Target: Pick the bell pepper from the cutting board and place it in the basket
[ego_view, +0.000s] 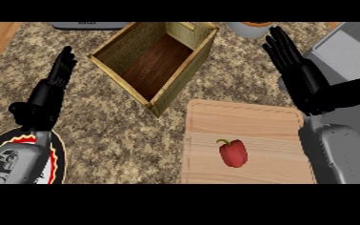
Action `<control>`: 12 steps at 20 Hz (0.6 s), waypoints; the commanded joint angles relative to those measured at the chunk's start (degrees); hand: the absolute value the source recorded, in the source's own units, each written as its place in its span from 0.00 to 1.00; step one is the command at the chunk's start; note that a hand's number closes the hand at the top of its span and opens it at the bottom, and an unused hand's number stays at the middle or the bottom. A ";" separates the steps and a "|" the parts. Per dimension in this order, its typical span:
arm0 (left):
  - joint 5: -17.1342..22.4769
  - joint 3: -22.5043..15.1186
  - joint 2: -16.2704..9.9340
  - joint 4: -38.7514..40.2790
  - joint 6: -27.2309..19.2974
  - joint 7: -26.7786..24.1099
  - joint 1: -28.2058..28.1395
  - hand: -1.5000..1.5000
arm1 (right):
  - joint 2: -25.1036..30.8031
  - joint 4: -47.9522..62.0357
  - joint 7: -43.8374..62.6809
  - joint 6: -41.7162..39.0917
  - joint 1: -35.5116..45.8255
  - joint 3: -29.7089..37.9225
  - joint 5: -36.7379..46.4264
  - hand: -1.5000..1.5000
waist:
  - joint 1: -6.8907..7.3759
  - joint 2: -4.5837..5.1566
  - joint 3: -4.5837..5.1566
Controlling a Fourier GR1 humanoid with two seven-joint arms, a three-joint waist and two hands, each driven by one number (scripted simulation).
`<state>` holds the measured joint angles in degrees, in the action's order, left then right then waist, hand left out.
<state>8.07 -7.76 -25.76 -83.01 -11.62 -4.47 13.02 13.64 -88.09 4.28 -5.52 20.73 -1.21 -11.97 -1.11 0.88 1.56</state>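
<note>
A red bell pepper (233,153) with a green stem lies on the wooden cutting board (246,119) at the lower right. The square basket (175,83), with a dark wooden floor and nothing in it, stands at the upper middle, beyond the board's left corner. My right hand (302,76) is open, fingers straight and pointing away, above the board's far right corner and well apart from the pepper. My left hand (51,93) rests open at the left, fingers up, to the left of the basket.
A round plate with a red and black rim (57,159) sits under my left forearm at the lower left. A grey object (88,25) lies at the top left edge. A pale bowl (249,28) stands at the top right, and a grey appliance (337,50) fills the right edge.
</note>
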 commanded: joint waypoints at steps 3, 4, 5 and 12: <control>1.21 2.78 2.36 4.65 -1.41 0.31 -0.32 0.50 | 6.27 -3.33 -6.74 1.56 -7.48 0.45 10.21 1.00 | 0.10 -0.92 -1.54; 1.94 3.14 1.58 1.09 -2.61 5.09 -1.34 0.50 | 8.93 -5.85 -4.00 3.43 -6.47 1.57 12.29 1.00 | 0.37 -1.36 -1.55; 2.75 5.44 0.09 2.84 -2.48 4.91 -1.49 0.50 | 10.33 -7.35 -6.90 4.73 -8.37 2.18 15.11 1.00 | -0.10 -1.37 -1.54; 4.04 3.88 1.97 1.17 -2.10 9.59 -2.73 0.50 | -4.47 -14.17 -16.97 23.69 -15.43 -11.83 36.05 0.00 | 0.57 -1.32 -1.50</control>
<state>11.25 -4.47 -23.27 -81.31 -14.23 3.04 10.70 13.78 -99.70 -11.62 6.82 9.27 -8.36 11.63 -0.54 -0.36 0.07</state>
